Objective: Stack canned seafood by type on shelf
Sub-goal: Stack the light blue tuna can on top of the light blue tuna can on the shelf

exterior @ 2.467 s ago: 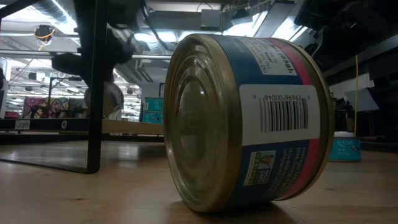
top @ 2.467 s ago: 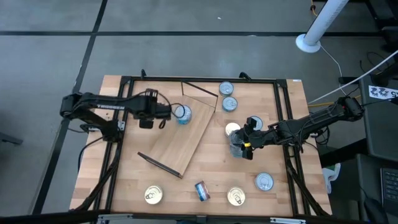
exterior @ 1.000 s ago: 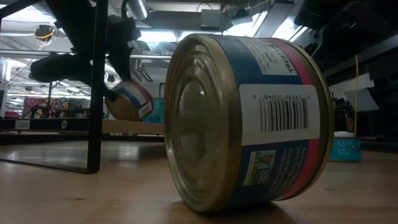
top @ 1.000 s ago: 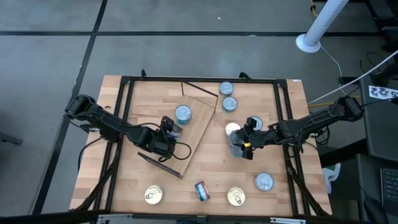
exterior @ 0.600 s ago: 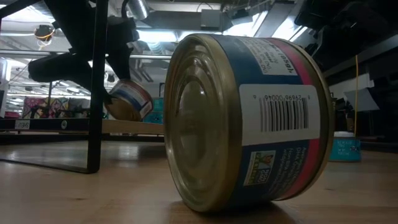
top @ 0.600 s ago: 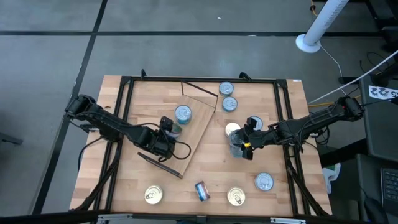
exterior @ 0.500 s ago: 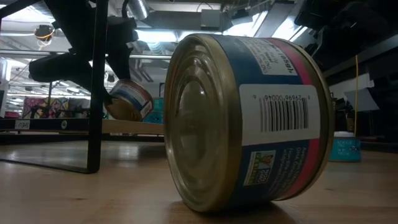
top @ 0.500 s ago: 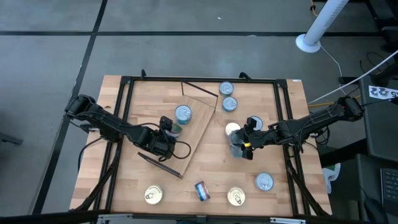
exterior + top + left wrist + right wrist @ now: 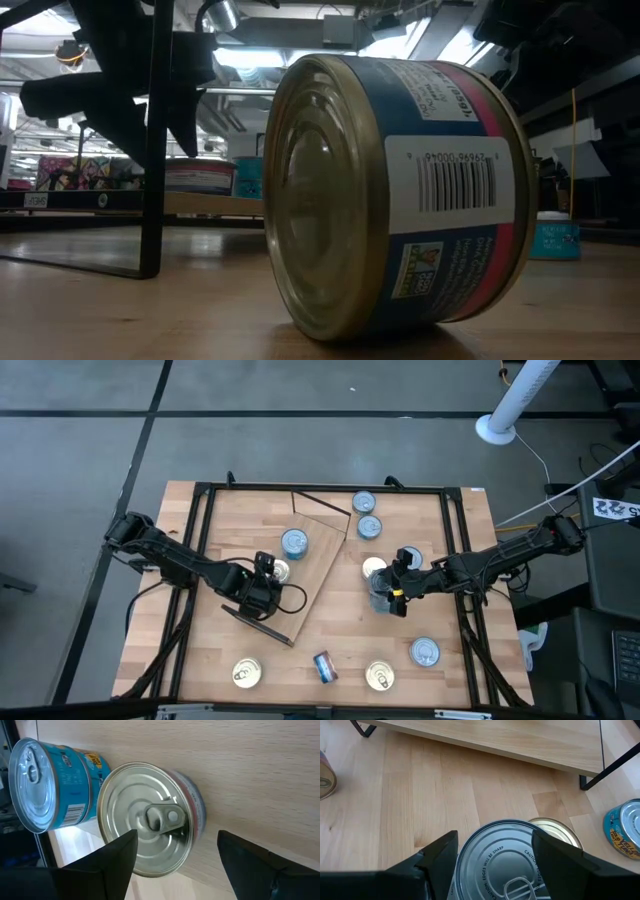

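Two cans (image 9: 288, 556) stand on the shelf (image 9: 300, 585) near its far edge. The left gripper (image 9: 262, 582) has open jaws just in front of them. The right gripper (image 9: 385, 598) grips a silver can (image 9: 507, 862); several cans are left on the bench (image 9: 340, 640).

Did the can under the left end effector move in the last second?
Yes. The can dropped from tilted in the air to flat on the shelf.

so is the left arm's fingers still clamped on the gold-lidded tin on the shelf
No, the left fingers stand open either side of the gold-lidded round tin, which rests on the plywood shelf.
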Motion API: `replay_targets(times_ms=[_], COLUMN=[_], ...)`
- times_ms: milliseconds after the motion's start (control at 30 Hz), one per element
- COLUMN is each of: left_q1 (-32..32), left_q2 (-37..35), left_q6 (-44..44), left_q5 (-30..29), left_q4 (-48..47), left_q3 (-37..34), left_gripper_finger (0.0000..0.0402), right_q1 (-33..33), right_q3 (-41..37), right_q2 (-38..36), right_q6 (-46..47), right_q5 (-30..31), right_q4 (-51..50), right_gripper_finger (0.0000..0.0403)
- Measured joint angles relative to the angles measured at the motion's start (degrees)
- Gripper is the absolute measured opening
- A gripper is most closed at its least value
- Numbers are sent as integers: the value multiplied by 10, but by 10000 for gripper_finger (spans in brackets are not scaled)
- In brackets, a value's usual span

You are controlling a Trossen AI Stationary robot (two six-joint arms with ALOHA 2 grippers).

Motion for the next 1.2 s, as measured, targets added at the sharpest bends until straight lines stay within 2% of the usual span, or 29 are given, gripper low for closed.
replay_targets(times_ms=[333, 800, 1000, 1200], left_q1=[0, 17, 26, 22], left_q2=[-14, -107, -145, -152], left_q6=[-11, -27, -19, 23], left_q5=[-3, -14, -14, -12], left_q4=[-6, 15, 101, 219], left_q3=[8, 24, 24, 24], left_gripper_finger=[271, 271, 271, 271], right_q1=[0, 0, 0, 0], right_q3=[0, 0, 0, 0], right_q2=[0, 0, 0, 0], right_q6=[0, 0, 0, 0], right_q5=[0, 0, 0, -1], right_q4=[0, 3, 4, 5], right_gripper_finger=[252, 252, 252, 252])
